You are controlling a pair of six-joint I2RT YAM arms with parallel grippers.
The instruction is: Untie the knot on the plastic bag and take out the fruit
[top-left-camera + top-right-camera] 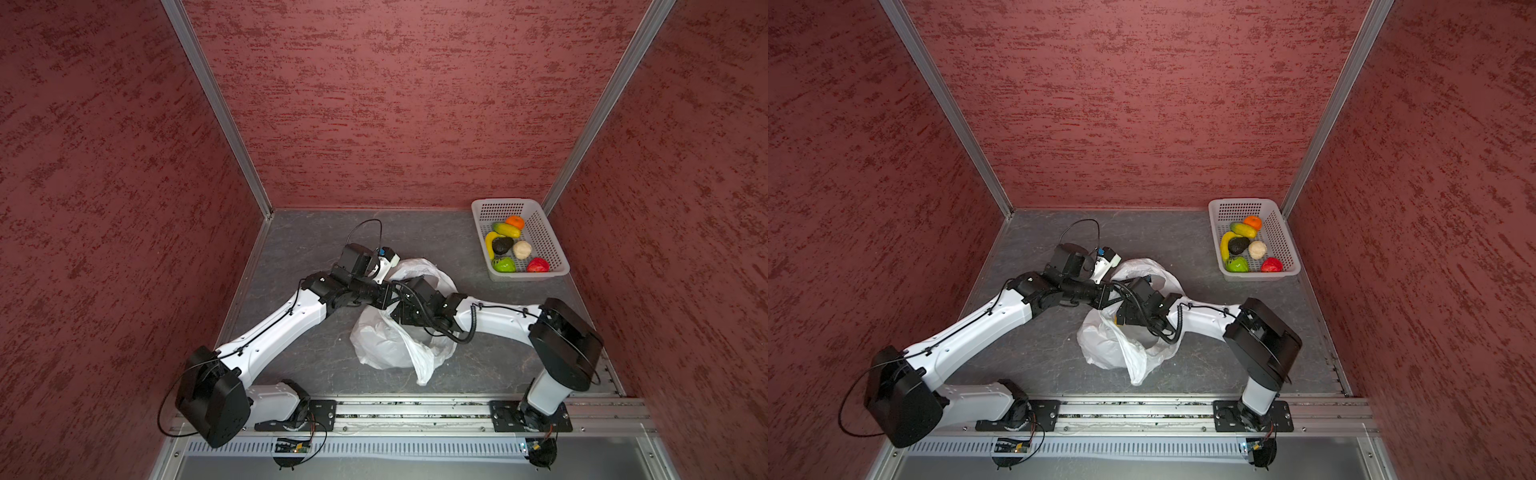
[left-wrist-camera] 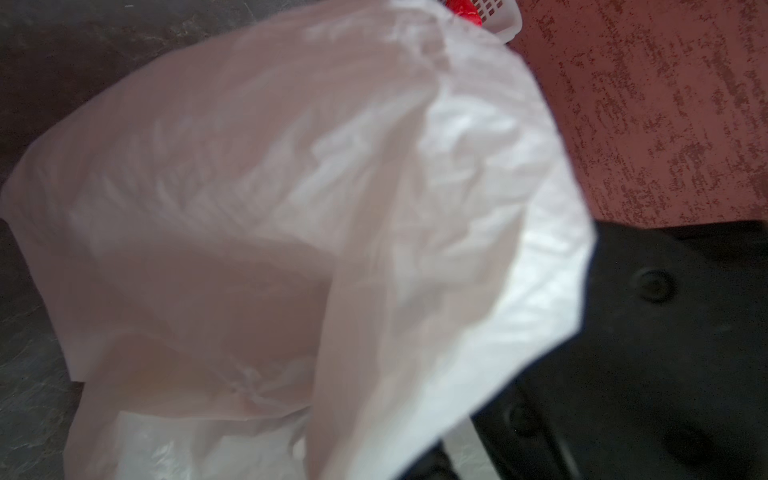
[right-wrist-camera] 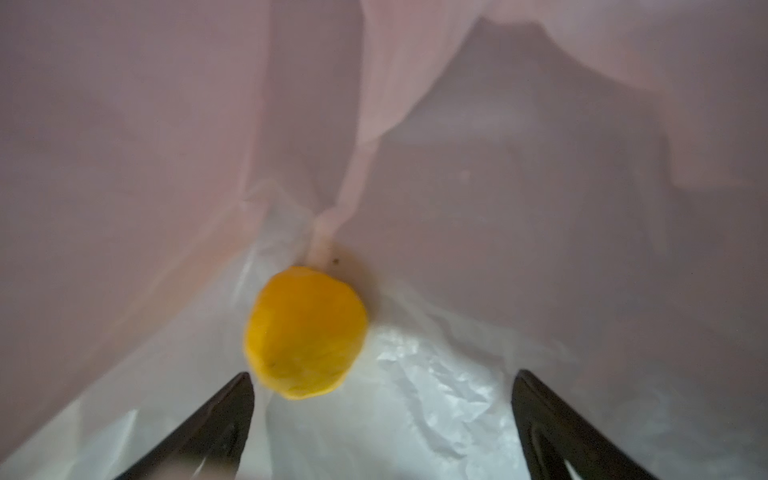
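The white plastic bag (image 1: 386, 336) (image 1: 1104, 336) lies crumpled mid-floor with its mouth open; no knot shows. My left gripper (image 1: 385, 272) is at the bag's left rim and shut on the film, which fills the left wrist view (image 2: 291, 187) and hides the jaws. My right gripper (image 3: 382, 374) is inside the bag, open wide. A yellow lemon (image 3: 305, 336) rests on the bag's bottom just ahead of one fingertip (image 3: 243, 384), not between the jaws. In both top views the right gripper is hidden in the bag. The other fruit (image 1: 515, 249) (image 1: 1252, 249) lie in the basket.
A white perforated basket (image 1: 528, 276) (image 1: 1258, 276) stands at the back right corner with several fruit in it. Red walls close in three sides. The two arms meet over the bag. The right arm's black wrist (image 2: 644, 332) is close beside the left gripper.
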